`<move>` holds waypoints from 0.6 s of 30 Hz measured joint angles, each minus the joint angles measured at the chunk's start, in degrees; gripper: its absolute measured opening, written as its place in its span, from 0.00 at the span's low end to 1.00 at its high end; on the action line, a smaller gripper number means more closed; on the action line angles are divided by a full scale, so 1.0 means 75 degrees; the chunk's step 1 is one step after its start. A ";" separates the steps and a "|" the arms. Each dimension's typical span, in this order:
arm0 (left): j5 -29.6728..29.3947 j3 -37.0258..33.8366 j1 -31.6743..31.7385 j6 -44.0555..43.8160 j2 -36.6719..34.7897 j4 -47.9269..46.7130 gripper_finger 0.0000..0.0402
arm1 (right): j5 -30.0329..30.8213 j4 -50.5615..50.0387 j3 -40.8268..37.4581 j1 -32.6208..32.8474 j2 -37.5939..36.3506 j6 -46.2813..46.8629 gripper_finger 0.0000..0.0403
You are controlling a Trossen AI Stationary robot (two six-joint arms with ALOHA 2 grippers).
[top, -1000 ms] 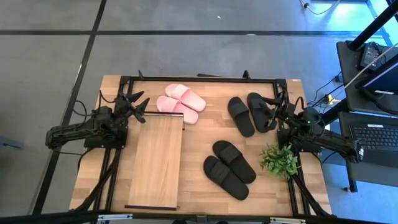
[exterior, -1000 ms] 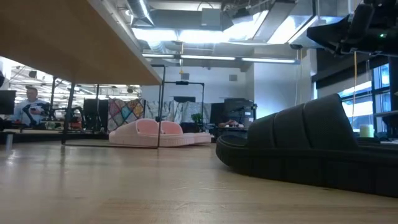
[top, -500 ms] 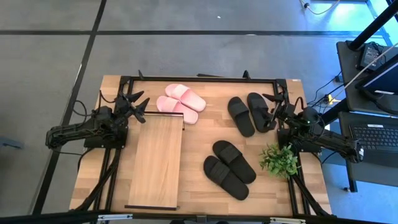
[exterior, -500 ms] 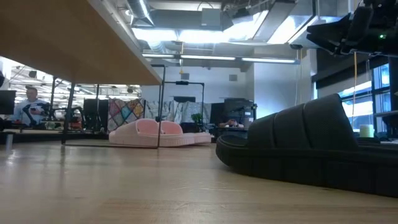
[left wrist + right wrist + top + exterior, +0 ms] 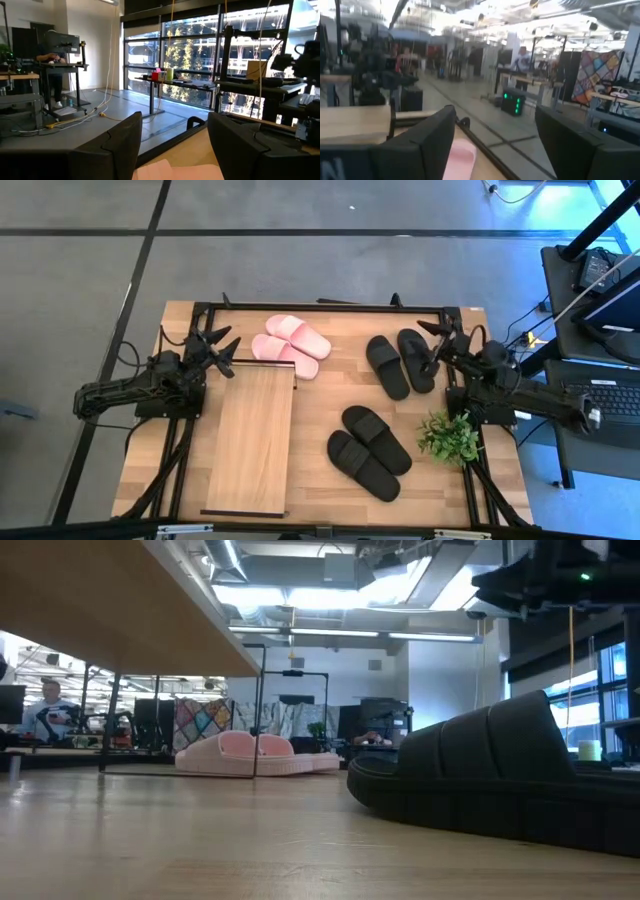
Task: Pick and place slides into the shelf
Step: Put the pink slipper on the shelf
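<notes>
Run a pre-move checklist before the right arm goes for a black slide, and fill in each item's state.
1. Right gripper open and empty: ok; its fingers are spread in the right wrist view with nothing between them.
2. Target reachable: ok; the far black pair lies right beside that gripper.
3. Path free of the plant: ok; it sits nearer the front edge, away from that pair.
4. Shelf top free to take slides: ok; its plank is bare.
5. Left gripper out of the way: ok; open, empty, at the shelf's far left corner beside the pink slides.
6. Space under the shelf plank: cannot tell.
</notes>
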 joint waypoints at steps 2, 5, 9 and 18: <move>0.0001 0.0000 0.0001 0.0070 0.0000 0.0002 0.54 | 0.0002 -0.0021 0.0440 0.0000 0.0746 -0.0192 0.66; 0.0001 0.0000 -0.0001 0.0072 0.0000 0.0000 0.54 | 0.0001 -0.0060 0.1217 0.0000 0.1976 -0.0370 0.66; 0.0001 0.0000 -0.0001 0.0077 0.0000 -0.0001 0.54 | 0.0003 -0.0331 0.2310 0.0000 0.3653 -0.0693 0.66; 0.0004 0.0000 0.0000 0.0081 0.0000 0.0002 0.54 | -0.0056 -0.1963 0.4961 0.0000 0.7170 -0.2068 0.67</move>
